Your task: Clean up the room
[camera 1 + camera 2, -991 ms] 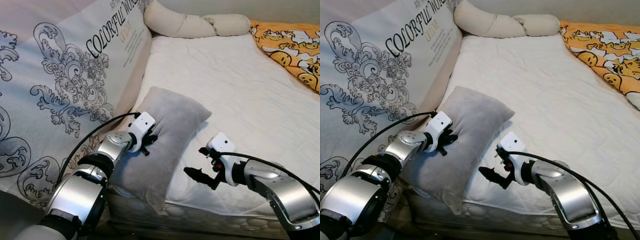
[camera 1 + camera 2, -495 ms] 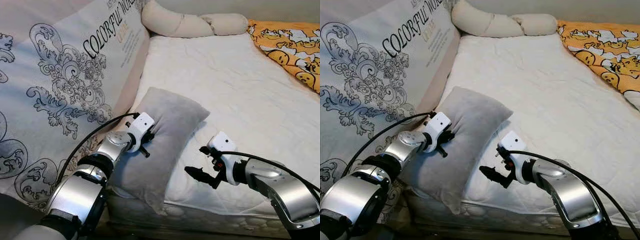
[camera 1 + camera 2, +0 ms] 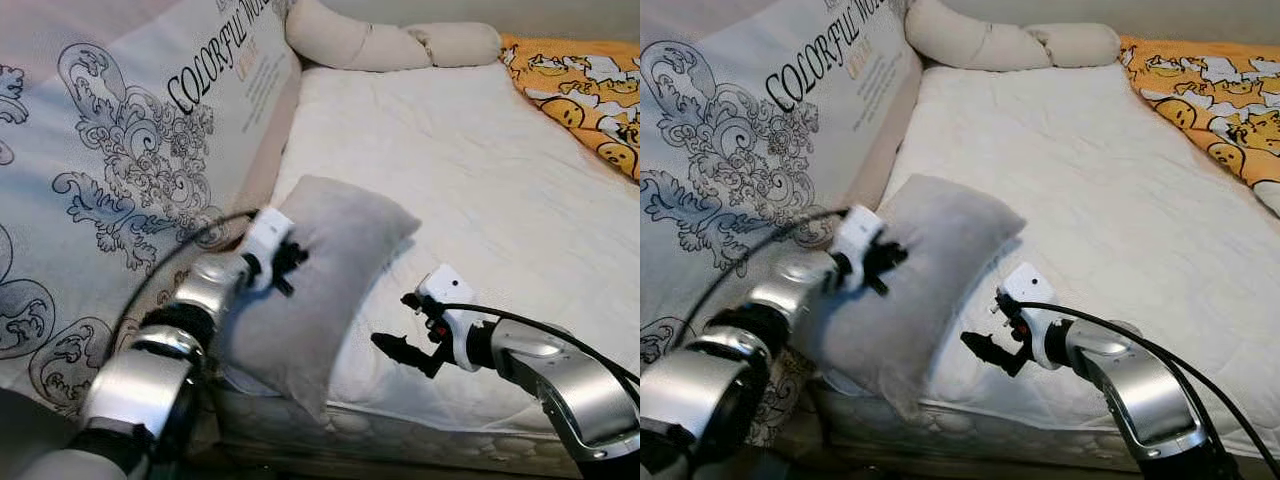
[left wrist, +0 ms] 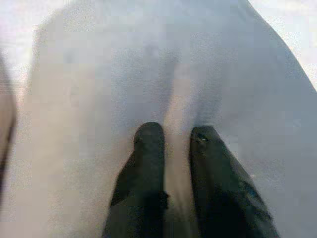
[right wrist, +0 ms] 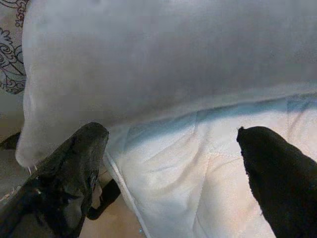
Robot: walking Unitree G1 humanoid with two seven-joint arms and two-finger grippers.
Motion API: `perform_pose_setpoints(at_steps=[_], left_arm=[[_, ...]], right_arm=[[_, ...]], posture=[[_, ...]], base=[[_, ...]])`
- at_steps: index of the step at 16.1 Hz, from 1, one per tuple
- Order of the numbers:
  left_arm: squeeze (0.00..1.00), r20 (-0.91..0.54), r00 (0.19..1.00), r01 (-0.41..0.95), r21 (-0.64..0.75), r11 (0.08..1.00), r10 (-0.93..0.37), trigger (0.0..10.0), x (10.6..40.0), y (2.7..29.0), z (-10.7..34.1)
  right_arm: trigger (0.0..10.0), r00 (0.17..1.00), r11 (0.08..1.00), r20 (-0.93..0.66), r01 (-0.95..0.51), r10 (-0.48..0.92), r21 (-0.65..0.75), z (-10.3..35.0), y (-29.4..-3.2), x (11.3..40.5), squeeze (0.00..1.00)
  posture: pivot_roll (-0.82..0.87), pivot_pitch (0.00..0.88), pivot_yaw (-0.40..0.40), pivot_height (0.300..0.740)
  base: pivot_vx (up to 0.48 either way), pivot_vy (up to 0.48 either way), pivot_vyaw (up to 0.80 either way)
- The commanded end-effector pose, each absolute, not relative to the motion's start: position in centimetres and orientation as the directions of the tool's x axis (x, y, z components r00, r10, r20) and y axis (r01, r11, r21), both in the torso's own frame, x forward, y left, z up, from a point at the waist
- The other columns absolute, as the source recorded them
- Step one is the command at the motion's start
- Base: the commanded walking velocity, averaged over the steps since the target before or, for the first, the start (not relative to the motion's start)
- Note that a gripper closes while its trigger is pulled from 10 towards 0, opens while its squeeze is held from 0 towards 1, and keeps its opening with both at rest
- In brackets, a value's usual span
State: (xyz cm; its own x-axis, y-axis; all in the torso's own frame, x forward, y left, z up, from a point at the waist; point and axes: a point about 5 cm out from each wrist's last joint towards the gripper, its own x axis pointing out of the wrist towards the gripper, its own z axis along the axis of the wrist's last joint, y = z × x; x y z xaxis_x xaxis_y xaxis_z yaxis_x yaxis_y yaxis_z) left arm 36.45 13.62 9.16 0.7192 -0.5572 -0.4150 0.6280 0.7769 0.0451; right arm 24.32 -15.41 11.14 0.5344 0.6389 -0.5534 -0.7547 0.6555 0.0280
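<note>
The left gripper [image 4: 171, 136] is squeezed tight on a little fold of the grey pillow [image 3: 320, 265]. Its two black fingers [image 4: 148, 144] sit close together with soft cloth bunched up between them. In the head view this gripper [image 3: 285, 265] is pressed into the pillow's left side, about halfway along it.

The right gripper [image 3: 395, 348] has its fingers spread wide and holds nothing. It hangs low over the white mattress [image 3: 480, 190], just beside the pillow's right edge but not touching it. From the wrist camera you can see one finger [image 5: 74, 158] near the pillow's bottom corner and the other out over the mattress.

The pillow lies at the near left corner of the bed, with its bottom end hanging off the edge. Its long way runs from that hanging corner up and to the right, toward the middle of the bed (so it sits slanted, not straight). It rests against the big printed cushion [image 3: 130, 150] on the left.

The pillow is between the two grippers. The left one already has it, so it is the nearer. The right one would need to go left to reach the pillow.
</note>
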Motion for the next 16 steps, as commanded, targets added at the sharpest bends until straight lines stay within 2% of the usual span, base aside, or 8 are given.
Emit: perform_pose_setpoints(at_steps=[1,3,7,10,12,14,15,16], left_arm=[[1.00,-0.405,0.749,0.584,0.029,0.811,-0.524,10.0,37.0,14.8,9.9],[1.00,-0.408,0.792,0.511,0.034,0.859,-0.455,10.0,37.3,16.3,10.2],[1.00,-0.410,0.791,0.485,-0.032,0.874,-0.454,10.0,37.1,16.6,9.9],[1.00,-0.345,0.777,0.470,-0.237,0.850,-0.526,10.0,36.8,15.4,9.6],[1.00,-0.380,0.757,0.456,-0.277,0.846,-0.532,10.0,36.3,15.0,8.7],[0.23,-0.453,0.727,0.472,-0.215,0.855,-0.516,10.0,35.6,14.8,7.4],[0.00,-0.491,0.698,0.501,-0.185,0.846,-0.521,10.0,35.1,14.4,6.5],[0.00,-0.499,0.689,0.512,-0.179,0.840,-0.526,10.0,34.9,14.3,6.3]], right_arm=[[10.0,0.540,0.653,-0.537,-0.757,0.648,0.026,11.7,-15.6,24.2,0.00],[10.0,0.543,0.654,-0.537,-0.756,0.645,0.021,12.0,-16.2,24.1,0.00],[10.0,0.552,0.667,-0.544,-0.744,0.632,0.019,12.5,-17.1,23.5,0.00],[10.0,0.551,0.676,-0.544,-0.735,0.633,0.042,12.8,-17.5,22.7,0.00],[10.0,0.539,0.672,-0.545,-0.738,0.642,0.063,12.9,-17.5,22.0,0.00],[10.0,0.531,0.669,-0.550,-0.740,0.645,0.070,12.9,-17.5,21.6,0.00],[10.0,0.528,0.669,-0.551,-0.739,0.646,0.076,12.9,-17.5,21.3,0.00],[10.0,0.528,0.669,-0.551,-0.739,0.647,0.078,12.9,-17.5,21.3,0.00]], posture=[[-0.14,0.000,0.089,0.740],[-0.16,0.000,0.093,0.740],[-0.19,0.000,0.099,0.740],[-0.22,0.000,0.096,0.740],[-0.23,0.000,0.094,0.740],[-0.24,0.000,0.095,0.740],[-0.25,0.000,0.096,0.740],[-0.25,0.000,0.096,0.740]], base=[[0.000,0.000,0.00],[0.000,0.000,0.00],[0.000,0.000,0.00],[0.000,0.000,0.00],[0.000,0.000,0.00],[0.000,0.000,0.00],[0.000,0.000,0.00],[0.000,0.000,0.00]])
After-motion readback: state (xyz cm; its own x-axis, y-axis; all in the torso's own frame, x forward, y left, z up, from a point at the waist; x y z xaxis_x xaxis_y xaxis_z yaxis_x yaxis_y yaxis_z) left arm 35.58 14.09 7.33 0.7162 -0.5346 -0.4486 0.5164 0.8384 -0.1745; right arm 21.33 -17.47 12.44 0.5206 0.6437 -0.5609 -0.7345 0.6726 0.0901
